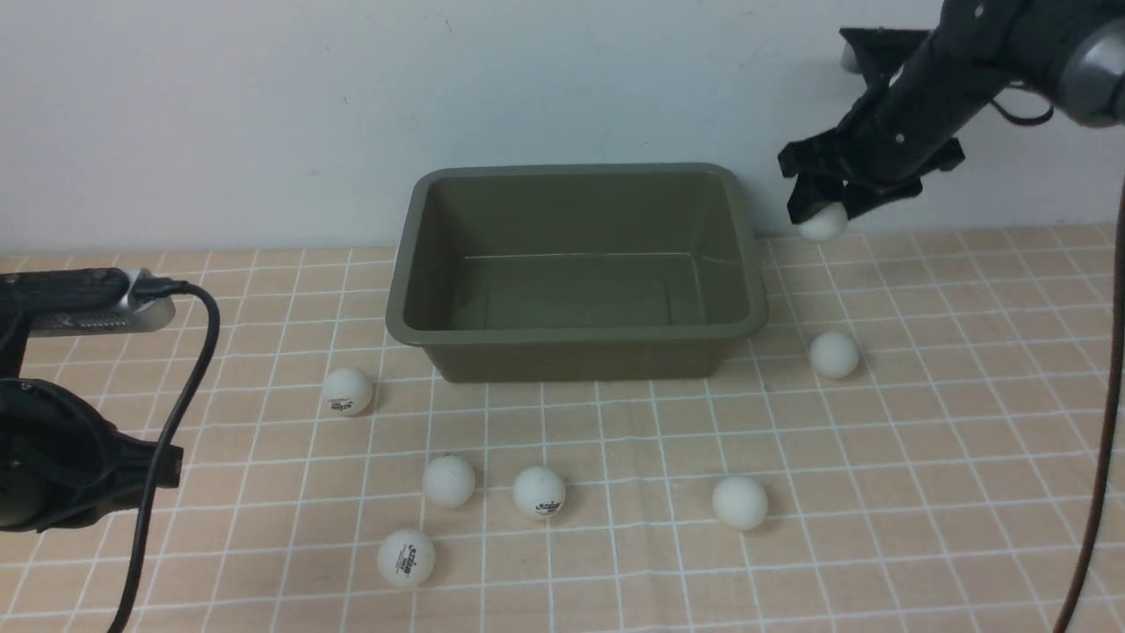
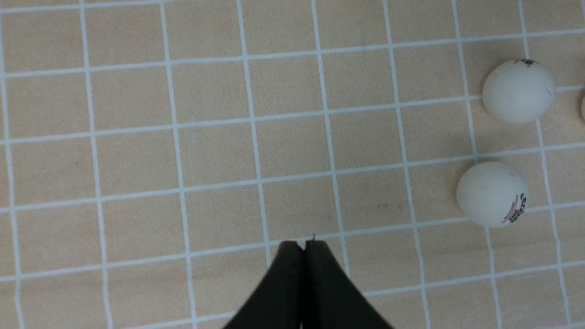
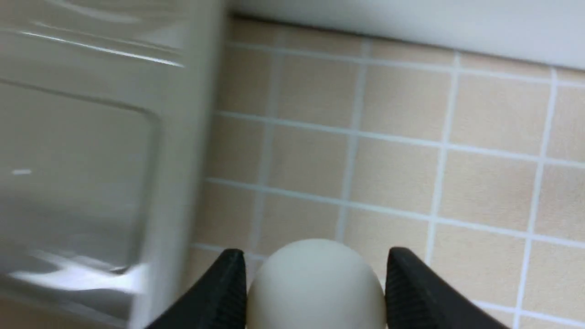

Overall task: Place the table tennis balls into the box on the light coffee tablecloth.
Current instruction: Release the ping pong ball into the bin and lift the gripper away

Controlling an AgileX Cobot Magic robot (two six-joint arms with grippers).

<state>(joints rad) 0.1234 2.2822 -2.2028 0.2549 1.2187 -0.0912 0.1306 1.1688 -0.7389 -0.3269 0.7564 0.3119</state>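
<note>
The olive-green box stands empty at the back middle of the light coffee tablecloth. My right gripper is shut on a white table tennis ball, just right of the box's far right corner. In the right wrist view both fingers press this ball, and the box shows blurred beside it. Several balls lie on the cloth: one right of the box, one at its front left, others in front. My left gripper is shut and empty over bare cloth, near two balls.
The pale wall rises right behind the box and the cloth's far edge. My left arm and its black cable hang low over the cloth's left side. The right arm reaches in from the upper right.
</note>
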